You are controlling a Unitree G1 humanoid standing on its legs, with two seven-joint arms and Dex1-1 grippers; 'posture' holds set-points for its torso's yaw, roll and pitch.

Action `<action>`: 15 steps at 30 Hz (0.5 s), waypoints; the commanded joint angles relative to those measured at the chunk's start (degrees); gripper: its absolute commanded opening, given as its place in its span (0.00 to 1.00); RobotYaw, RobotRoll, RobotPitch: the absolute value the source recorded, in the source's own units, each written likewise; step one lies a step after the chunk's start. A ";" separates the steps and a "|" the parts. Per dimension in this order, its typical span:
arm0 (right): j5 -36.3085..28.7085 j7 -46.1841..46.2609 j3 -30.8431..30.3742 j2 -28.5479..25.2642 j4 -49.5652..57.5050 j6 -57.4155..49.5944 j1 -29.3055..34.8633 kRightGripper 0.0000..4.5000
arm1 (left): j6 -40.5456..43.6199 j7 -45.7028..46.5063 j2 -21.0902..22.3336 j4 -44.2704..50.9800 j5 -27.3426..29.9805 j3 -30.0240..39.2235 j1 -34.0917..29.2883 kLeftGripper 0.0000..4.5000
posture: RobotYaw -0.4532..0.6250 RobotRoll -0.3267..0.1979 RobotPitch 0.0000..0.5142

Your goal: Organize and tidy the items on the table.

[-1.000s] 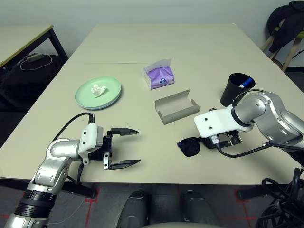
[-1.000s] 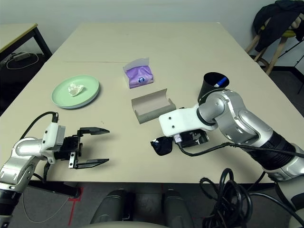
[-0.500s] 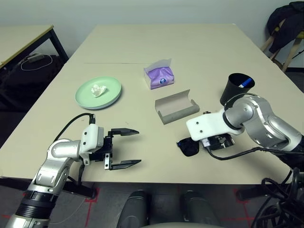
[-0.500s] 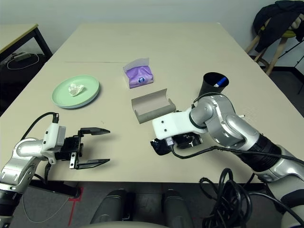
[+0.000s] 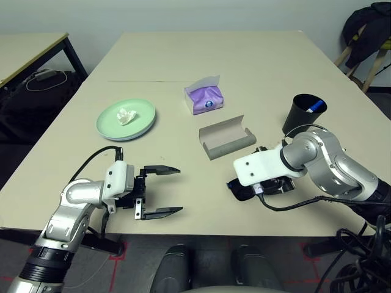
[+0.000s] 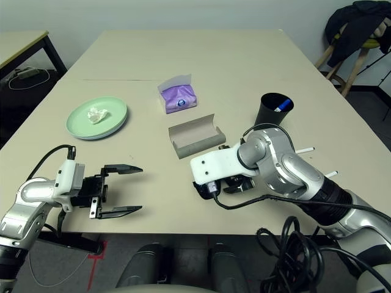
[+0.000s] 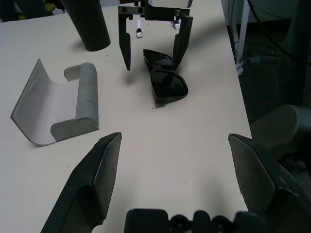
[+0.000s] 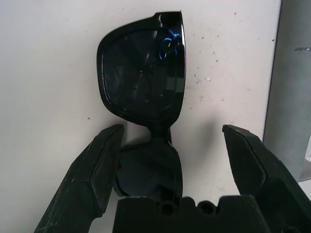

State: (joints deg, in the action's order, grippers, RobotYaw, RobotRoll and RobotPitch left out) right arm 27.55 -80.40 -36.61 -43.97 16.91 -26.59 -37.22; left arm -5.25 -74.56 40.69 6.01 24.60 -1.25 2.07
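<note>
Overall, beige matte table (image 5: 244, 67) — dark floor (image 5: 24, 122) around.

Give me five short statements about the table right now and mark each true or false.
1. The right gripper stands open over the black sunglasses. True.
2. The grey glasses case is shut. False: it lies open.
3. The crumpled white tissue lies on the mint green plate. True.
4. The left gripper holds the purple tissue pack. False: it is open and empty.
5. The black cup lies on its side. False: it stands upright.
</note>
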 commanded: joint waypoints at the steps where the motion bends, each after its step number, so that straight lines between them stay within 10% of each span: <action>1: 1.67 0.81 -0.95 0.19 -0.98 1.50 0.75 1.00 | 0.31 0.00 0.38 1.24 -0.78 -0.91 -0.43 0.99 | 0.47 0.62 0.11; 15: 4.02 2.11 -0.64 1.36 -0.18 7.24 2.13 1.00 | 0.93 0.34 0.38 1.96 -0.87 -1.09 -0.39 0.99 | 0.47 0.62 0.12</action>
State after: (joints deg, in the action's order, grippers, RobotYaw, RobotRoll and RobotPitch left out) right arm 31.15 -78.32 -37.31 -42.69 15.83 -20.04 -35.53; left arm -4.58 -74.08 40.73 6.40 24.59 -1.26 1.92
